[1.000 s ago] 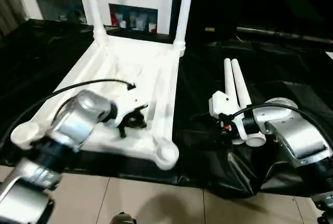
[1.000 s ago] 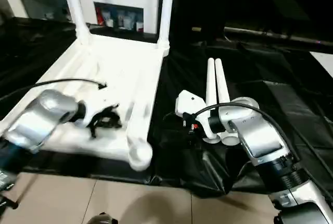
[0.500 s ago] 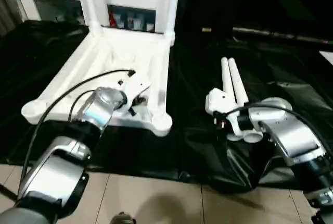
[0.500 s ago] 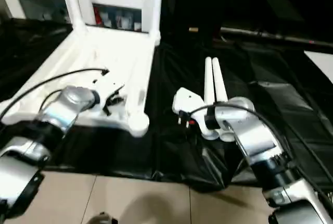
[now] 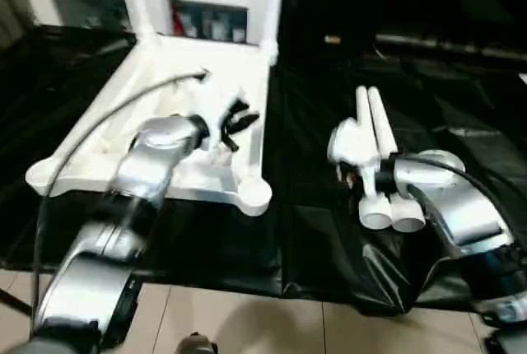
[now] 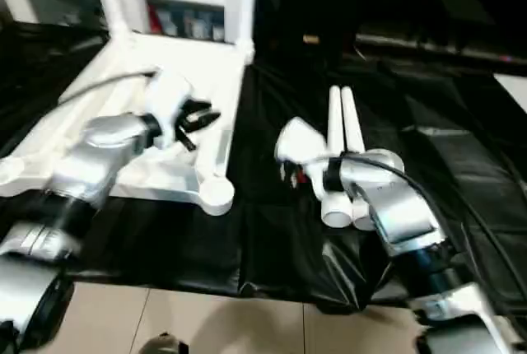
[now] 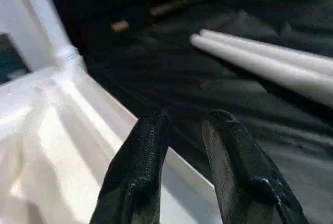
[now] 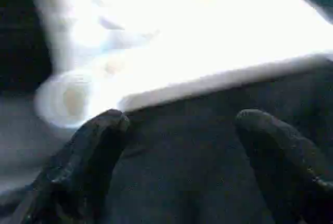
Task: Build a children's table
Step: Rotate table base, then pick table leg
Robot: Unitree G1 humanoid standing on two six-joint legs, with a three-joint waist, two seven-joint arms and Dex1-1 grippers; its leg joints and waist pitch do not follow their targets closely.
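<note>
The silver left arm's black two-fingered gripper [image 5: 239, 119] stood slightly parted, empty; the right arm's black two-fingered gripper [image 8: 179, 125] gaped wide.

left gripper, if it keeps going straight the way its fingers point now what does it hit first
The left gripper is open and empty over the table top's right edge. Ahead lies black sheet, then the two loose legs. It would probably meet the sheet first, though depth is unclear.
</note>
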